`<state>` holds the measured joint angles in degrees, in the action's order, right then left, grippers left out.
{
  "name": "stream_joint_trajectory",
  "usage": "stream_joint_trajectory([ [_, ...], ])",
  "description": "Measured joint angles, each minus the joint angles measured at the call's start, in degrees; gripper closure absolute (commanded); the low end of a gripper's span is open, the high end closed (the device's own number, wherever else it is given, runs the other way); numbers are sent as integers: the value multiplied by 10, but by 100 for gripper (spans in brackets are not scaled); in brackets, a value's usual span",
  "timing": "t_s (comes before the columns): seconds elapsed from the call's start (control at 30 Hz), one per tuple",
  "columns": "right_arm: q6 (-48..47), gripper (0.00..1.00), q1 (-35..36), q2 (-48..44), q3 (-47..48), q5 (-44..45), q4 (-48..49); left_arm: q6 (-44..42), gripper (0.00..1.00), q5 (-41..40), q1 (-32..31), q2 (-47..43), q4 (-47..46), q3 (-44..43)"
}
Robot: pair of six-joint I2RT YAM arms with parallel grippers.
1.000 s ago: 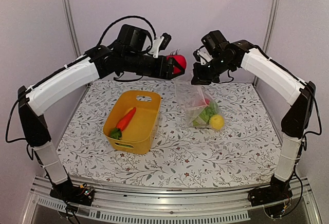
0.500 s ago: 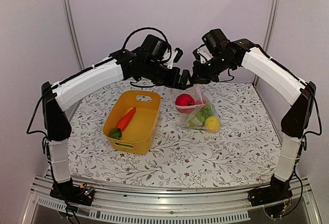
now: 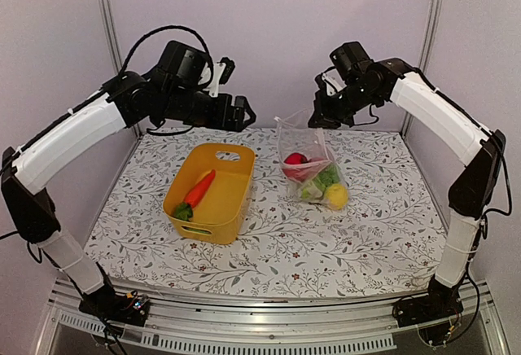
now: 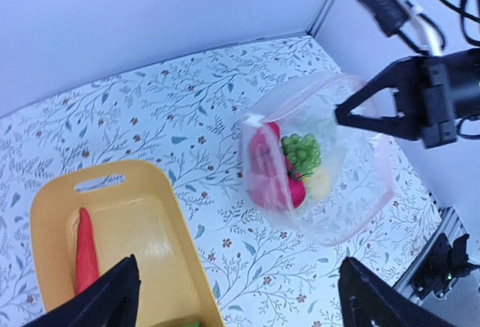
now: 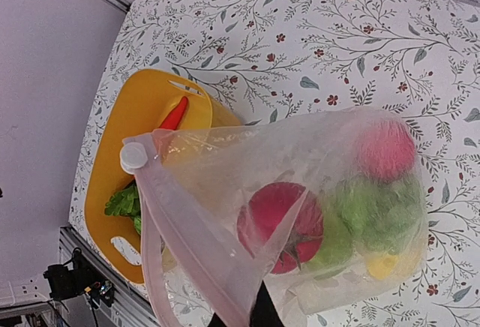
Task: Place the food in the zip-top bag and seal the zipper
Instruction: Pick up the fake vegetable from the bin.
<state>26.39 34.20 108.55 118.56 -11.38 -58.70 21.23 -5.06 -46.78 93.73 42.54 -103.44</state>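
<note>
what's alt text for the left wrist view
A clear bag holding red and green toy food stands open on a floral table, its rim pinched by the right arm's fingers. At lower left, a yellow basket holds an orange carrot.

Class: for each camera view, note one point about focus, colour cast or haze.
Top external: sharp and evenly lit, the yellow plastic basket crisp. Left wrist: cool bluish cast; the left tool's dark fingers are blurred at the bottom corners. Right wrist: the clear crinkly plastic bag hazes the round red toy fruit inside it.
</note>
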Motion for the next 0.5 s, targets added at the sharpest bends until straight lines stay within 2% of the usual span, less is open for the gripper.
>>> stream_joint_trajectory([
  [0.07,0,100,-5,-7,-2,2,-6,18,20,-1,31,-35,17,66],
  [0.2,0,100,-18,-15,-3,6,-6,44,19,15,88,-50,59,176],
  [0.33,-3,100,-27,-16,0,5,-12,47,17,32,95,-40,94,216],
  [0.5,0,100,-32,-28,-21,5,-1,40,14,24,93,-3,118,222],
])
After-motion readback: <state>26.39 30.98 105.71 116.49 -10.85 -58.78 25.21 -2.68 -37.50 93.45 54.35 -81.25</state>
